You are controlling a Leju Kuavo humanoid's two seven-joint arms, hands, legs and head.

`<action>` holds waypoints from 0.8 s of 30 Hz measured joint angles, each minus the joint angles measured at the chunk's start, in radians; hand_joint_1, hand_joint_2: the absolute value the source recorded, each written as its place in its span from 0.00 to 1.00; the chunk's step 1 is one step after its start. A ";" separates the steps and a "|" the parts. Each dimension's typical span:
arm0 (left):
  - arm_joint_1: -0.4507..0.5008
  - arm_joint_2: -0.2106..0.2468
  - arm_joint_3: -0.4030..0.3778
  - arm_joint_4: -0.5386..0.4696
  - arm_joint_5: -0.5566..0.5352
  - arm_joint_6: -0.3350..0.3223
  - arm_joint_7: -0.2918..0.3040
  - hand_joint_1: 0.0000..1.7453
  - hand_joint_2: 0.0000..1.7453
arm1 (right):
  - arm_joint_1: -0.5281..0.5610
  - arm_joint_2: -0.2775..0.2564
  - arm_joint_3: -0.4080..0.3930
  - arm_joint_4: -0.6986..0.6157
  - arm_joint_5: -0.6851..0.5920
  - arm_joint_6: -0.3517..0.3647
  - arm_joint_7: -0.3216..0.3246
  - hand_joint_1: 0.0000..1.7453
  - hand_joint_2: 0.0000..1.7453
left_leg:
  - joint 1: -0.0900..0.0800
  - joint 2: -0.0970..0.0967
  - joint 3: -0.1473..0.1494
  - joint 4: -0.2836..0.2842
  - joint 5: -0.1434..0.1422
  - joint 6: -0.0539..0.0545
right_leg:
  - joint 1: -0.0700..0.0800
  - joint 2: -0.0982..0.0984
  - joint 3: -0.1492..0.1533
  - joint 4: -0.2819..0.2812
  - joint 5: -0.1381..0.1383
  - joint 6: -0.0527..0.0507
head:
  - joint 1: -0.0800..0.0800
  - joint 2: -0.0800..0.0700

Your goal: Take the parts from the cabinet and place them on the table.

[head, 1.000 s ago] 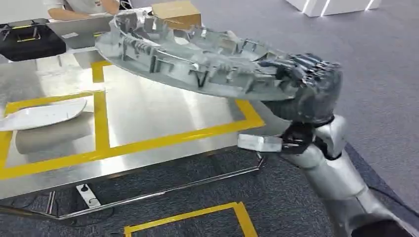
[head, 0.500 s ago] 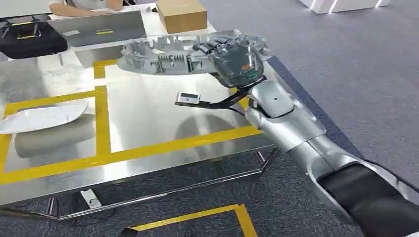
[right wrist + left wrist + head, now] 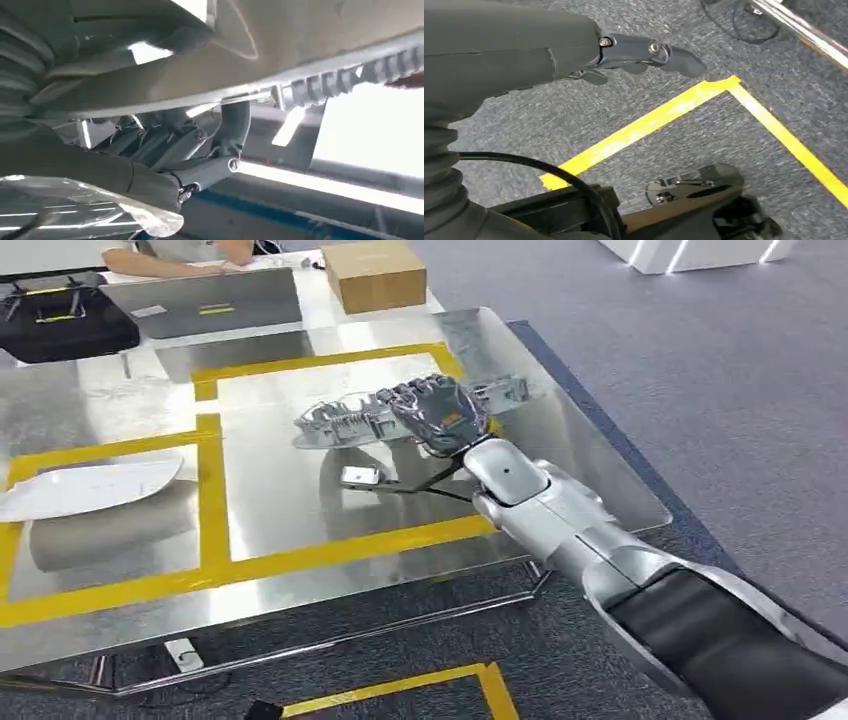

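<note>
now the right robot hand (image 3: 440,416) grips a grey ribbed plastic part (image 3: 345,420) low over the steel counter (image 3: 590,480), inside the large yellow tape square (image 3: 212,480); whether the part touches the counter cannot be told. beyond the tape square sit a cardboard box (image 3: 374,274) and a grey laptop (image 3: 205,300), and a white curved panel (image 3: 85,486) lies just outside it, opposite the arm. the left robot hand (image 3: 644,52) hangs over grey carpet with fingers extended, holding nothing.
</note>
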 joint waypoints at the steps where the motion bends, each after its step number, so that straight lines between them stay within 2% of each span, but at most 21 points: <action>1: 0.002 0.000 0.000 0.000 0.000 0.000 0.000 0.00 1.00 | -0.002 0.003 0.005 0.014 0.002 0.000 0.001 1.00 1.00 | 0.000 0.000 0.002 -0.004 0.000 0.007 | 0.000 0.000 0.003 -0.002 -0.001 0.005 | -0.002 0.000; 2: 0.003 0.000 0.000 0.000 0.000 0.000 -0.001 0.00 1.00 | -0.001 0.003 0.007 0.019 0.004 0.000 0.002 1.00 1.00 | 0.007 0.000 0.010 -0.014 0.002 0.016 | -0.004 0.000 -0.009 0.002 -0.014 0.012 | 0.000 0.000; 3: 0.002 0.000 -0.001 0.000 0.000 0.000 -0.002 0.00 1.00 | -0.004 0.003 0.010 0.027 0.004 -0.001 0.004 1.00 1.00 | 0.005 0.001 0.013 -0.016 0.002 0.023 | -0.003 -0.001 -0.021 0.038 -0.035 0.013 | 0.000 0.000; 4: -0.001 0.000 -0.001 0.000 0.000 0.000 -0.002 0.00 1.00 | -0.007 0.003 0.011 0.035 0.004 0.000 0.005 1.00 1.00 | 0.004 0.001 0.013 -0.015 0.001 0.027 | -0.002 0.000 -0.050 0.100 -0.062 0.013 | 0.002 0.000; 6: -0.002 0.000 -0.001 0.000 0.000 0.000 -0.002 0.00 1.00 | -0.005 0.003 0.014 0.050 0.005 0.000 0.005 1.00 1.00 | 0.000 0.001 0.014 -0.015 -0.002 0.033 | -0.002 -0.001 -0.140 0.269 -0.123 0.014 | 0.002 0.000; 7: -0.001 0.000 -0.001 0.000 0.000 0.000 -0.002 0.00 1.00 | -0.003 0.003 0.017 0.056 0.005 0.000 0.005 1.00 1.00 | -0.002 0.001 0.015 -0.015 -0.002 0.035 | -0.001 -0.001 -0.169 0.314 -0.126 0.013 | 0.002 0.000; 8: -0.001 0.000 -0.001 0.000 0.000 0.000 -0.002 0.00 1.00 | -0.002 0.003 0.020 0.060 0.005 0.000 0.005 1.00 1.00 | -0.004 0.000 0.016 -0.015 -0.003 0.036 | 0.000 -0.001 -0.171 0.306 -0.106 0.010 | 0.002 0.000; 9: 0.000 0.000 -0.001 0.000 0.000 0.000 -0.002 0.00 1.00 | -0.003 0.003 0.021 0.064 0.005 0.000 0.006 1.00 1.00 | -0.007 -0.001 0.019 -0.015 -0.004 0.037 | 0.002 0.000 -0.151 0.255 -0.065 0.003 | 0.003 0.000; 10: 0.000 0.000 -0.001 0.000 0.000 0.000 -0.002 0.00 1.00 | -0.005 0.003 0.023 0.066 0.005 0.000 0.006 1.00 1.00 | -0.010 -0.002 0.023 -0.015 -0.006 0.038 | 0.005 -0.001 -0.112 0.170 -0.014 -0.006 | 0.002 0.000; 11: 0.000 0.000 -0.001 0.000 0.000 0.000 -0.002 0.00 1.00 | -0.007 0.003 0.024 0.067 0.005 0.000 0.006 1.00 1.00 | -0.012 -0.002 0.025 -0.015 -0.007 0.037 | 0.008 0.000 -0.081 0.103 0.018 -0.012 | 0.002 0.000; 12: -0.001 -0.003 -0.001 0.001 0.000 0.000 -0.002 0.00 1.00 | -0.013 0.004 0.027 0.070 0.005 0.000 0.006 1.00 1.00 | -0.013 -0.002 0.023 -0.015 -0.009 0.037 | 0.014 -0.002 -0.046 0.034 0.026 -0.028 | 0.000 0.000; 13: -0.003 -0.002 -0.001 0.001 0.000 0.000 -0.002 0.00 1.00 | -0.017 0.007 0.029 0.074 0.005 0.000 0.006 1.00 1.00 | -0.018 -0.001 0.017 -0.009 -0.008 0.032 | 0.015 -0.004 -0.028 0.008 0.026 -0.027 | -0.002 0.000; 14: -0.004 -0.002 -0.001 0.001 0.000 0.000 -0.002 0.00 1.00 | -0.019 0.008 0.031 0.075 0.005 0.000 0.006 1.00 1.00 | -0.015 -0.001 0.014 -0.012 -0.006 0.028 | 0.017 -0.003 -0.028 0.007 0.020 -0.024 | 0.000 0.000; 17: -0.001 -0.004 -0.001 0.001 0.000 0.000 -0.002 0.00 1.00 | -0.019 0.008 0.032 0.081 0.005 0.000 0.006 1.00 1.00 | -0.013 0.001 0.017 -0.016 -0.004 0.020 | 0.019 0.000 -0.027 0.002 0.022 -0.026 | 0.000 0.000; 18: -0.002 -0.003 -0.001 0.001 -0.001 0.000 -0.002 0.00 1.00 | -0.019 0.010 0.034 0.083 0.005 -0.002 0.007 1.00 1.00 | -0.013 0.001 0.013 -0.006 -0.017 0.005 | 0.006 -0.004 -0.015 -0.014 0.030 -0.030 | -0.001 0.000; 19: -0.003 -0.002 -0.001 0.001 -0.003 0.001 -0.005 0.00 1.00 | -0.019 0.011 0.034 0.085 0.003 -0.002 0.012 1.00 1.00 | -0.013 0.002 -0.002 0.032 -0.043 -0.004 | 0.006 -0.004 -0.011 -0.018 0.029 -0.031 | -0.005 0.000; 20: -0.003 -0.002 -0.002 0.001 -0.004 0.001 -0.008 0.00 1.00 | -0.017 0.011 0.034 0.087 -0.002 -0.003 0.018 1.00 1.00 | -0.009 0.002 -0.034 0.109 -0.083 -0.009 | 0.004 -0.005 -0.009 -0.018 0.029 -0.033 | -0.006 0.000; 21: -0.003 -0.001 -0.004 0.001 -0.007 0.001 -0.011 0.00 1.00 | -0.010 0.011 0.033 0.089 -0.008 -0.003 0.023 0.00 0.00 | -0.005 0.002 -0.068 0.184 -0.113 -0.013 | 0.004 -0.006 -0.007 -0.017 0.027 -0.034 | -0.006 0.000; 22: -0.003 0.000 -0.006 0.001 -0.010 0.002 -0.014 0.00 1.00 | 0.000 0.011 0.032 0.092 -0.014 -0.004 0.026 0.00 0.00 | -0.001 0.003 -0.097 0.243 -0.132 -0.016 | 0.004 -0.007 -0.006 -0.017 0.026 -0.034 | -0.004 0.000; 23: -0.002 0.000 -0.009 0.001 -0.011 0.003 -0.019 0.00 1.00 | 0.013 0.011 0.030 0.093 -0.017 -0.004 0.027 0.00 0.00 | 0.002 0.003 -0.113 0.274 -0.134 -0.019 | 0.004 -0.006 -0.005 -0.016 0.025 -0.034 | -0.006 0.000; 24: -0.002 0.000 -0.011 0.001 -0.015 0.005 -0.022 0.00 1.00 | 0.026 0.011 0.027 0.094 -0.023 -0.005 0.024 0.00 0.00 | 0.005 0.003 -0.106 0.255 -0.108 -0.022 | 0.004 -0.005 -0.005 -0.015 0.025 -0.034 | -0.005 0.000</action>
